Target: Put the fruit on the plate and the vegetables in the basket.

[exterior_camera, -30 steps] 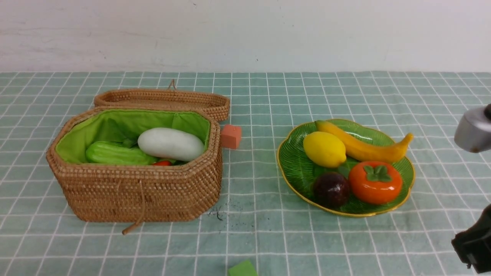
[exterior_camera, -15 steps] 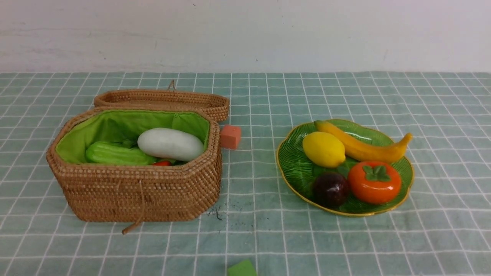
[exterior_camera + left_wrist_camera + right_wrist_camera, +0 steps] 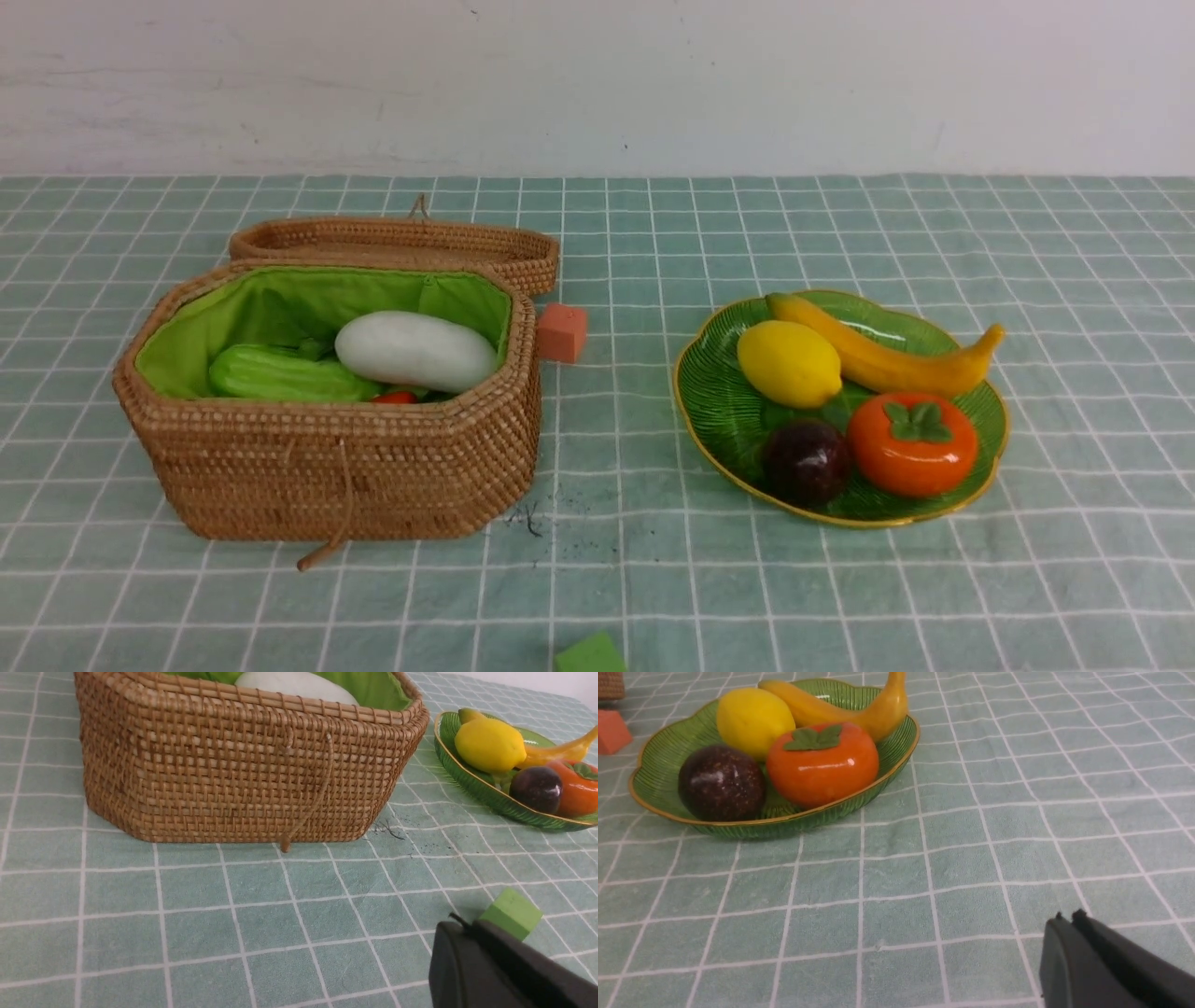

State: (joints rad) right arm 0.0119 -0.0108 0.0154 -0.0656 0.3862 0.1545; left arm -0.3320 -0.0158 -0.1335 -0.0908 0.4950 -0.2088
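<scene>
My jaws on both arms are closed and empty, fruit (image 3: 845, 392) sits on the plate (image 3: 709, 411), vegetables (image 3: 373, 359) in the basket (image 3: 336, 467); a careless retreat could nudge either.

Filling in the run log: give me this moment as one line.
fruit: four on plate | basket: radish, gourd visible, lid off | left gripper: shut, empty | right gripper: shut, empty

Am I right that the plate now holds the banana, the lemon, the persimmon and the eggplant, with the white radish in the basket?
Not quite: the dark round fruit on the plate is a passion fruit, not an eggplant, as the front view shows. The banana, lemon and persimmon are there, and the white radish lies in the basket.
</scene>
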